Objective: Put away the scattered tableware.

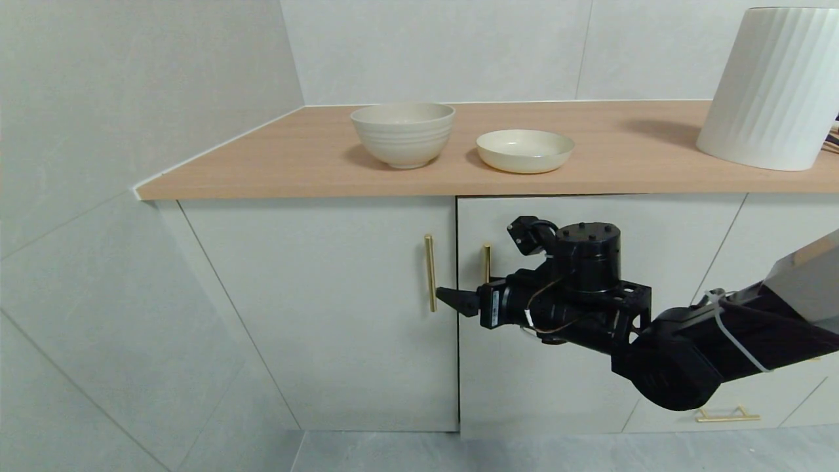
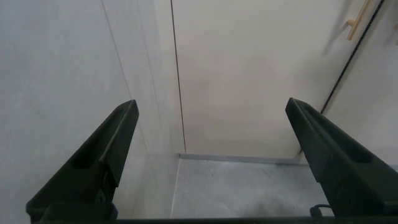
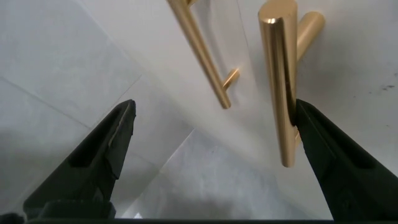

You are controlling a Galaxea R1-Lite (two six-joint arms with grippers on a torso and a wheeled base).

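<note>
Down on the left, the left gripper (image 2: 210, 109) hangs low with its two dark fingers spread wide and nothing between them. It faces a pale cabinet door (image 2: 249, 81) and the grey floor (image 2: 236, 186) at its foot.

Above, on the wooden desk (image 1: 262, 164), a deep cream bowl (image 1: 403, 134) with ribbed sides stands upright near the left end, set back from the front edge.

Under the desk, on the left cabinet door, an upright gold bar handle (image 1: 429, 272) sits close to the seam between the two doors. The right gripper (image 1: 452, 298) comes in from the right on its black arm. Its tip sits at the seam, level with the lower end of that handle and just beside it. From its wrist view the fingers (image 3: 112, 149) are spread wide and pinch nothing. The second gold handle (image 3: 278, 87), the one on the right-hand door, stands close in front of them, with the first handle farther behind. I cannot tell whether a finger touches either bar.

Back on the desk, a shallow cream dish (image 1: 524, 151) rests just to the right of the deep bowl, near it but apart. Well off at the right end stands a tall white ribbed container (image 1: 777, 88). Low on the far right cabinet front is a small horizontal gold pull (image 1: 727, 415).
</note>
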